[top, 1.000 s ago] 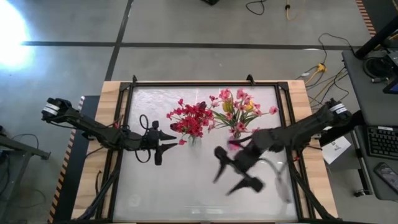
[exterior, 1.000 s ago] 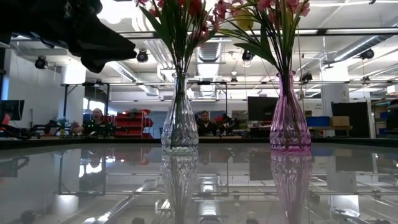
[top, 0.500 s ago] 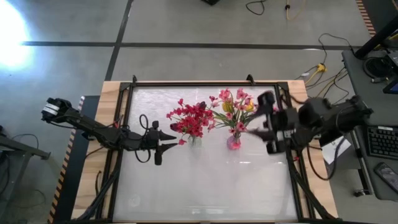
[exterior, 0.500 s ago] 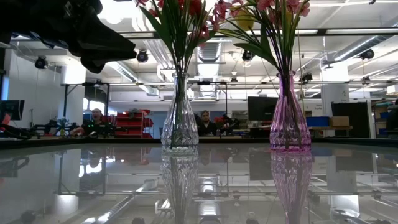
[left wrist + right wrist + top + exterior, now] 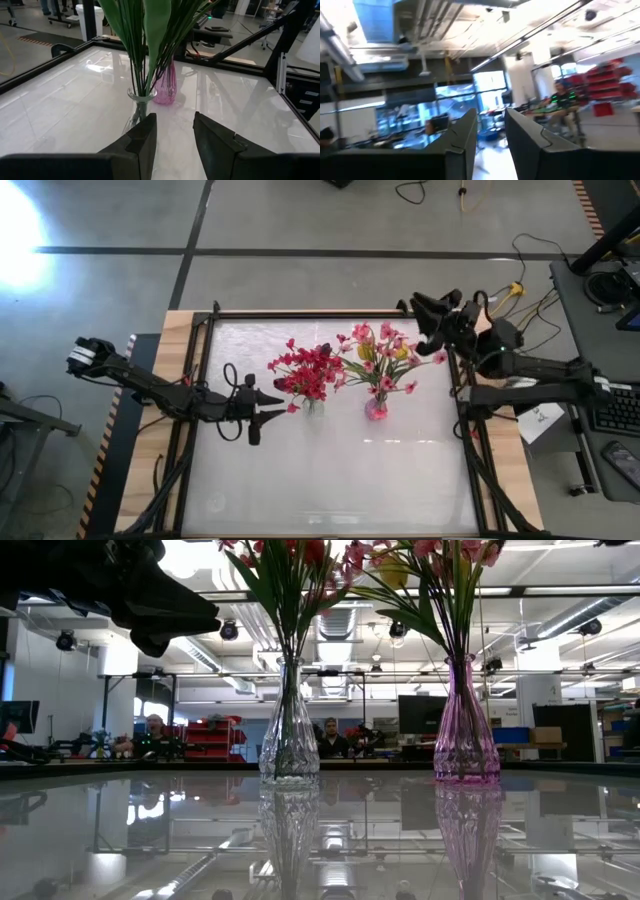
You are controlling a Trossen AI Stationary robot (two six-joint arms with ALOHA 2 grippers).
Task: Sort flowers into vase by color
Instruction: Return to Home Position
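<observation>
The red flowers (image 5: 308,370) stand in the clear vase (image 5: 313,407), and the pink and yellow flowers (image 5: 385,358) stand in the pink vase (image 5: 376,410) just beside it. The left gripper (image 5: 174,125) hangs near the clear vase, fingers apart. The right gripper (image 5: 491,120) is up over the right edge of the table (image 5: 330,480), fingers apart too.

A grey concrete floor (image 5: 300,220) carries dark seam lines, loose cables (image 5: 517,287) and a bright glare (image 5: 15,225). A keyboard (image 5: 610,408) lies on a desk (image 5: 600,320). Across the workshop are ceiling ducts (image 5: 345,615), red shelving (image 5: 212,735), a dark monitor (image 5: 420,713) and seated people (image 5: 330,737).
</observation>
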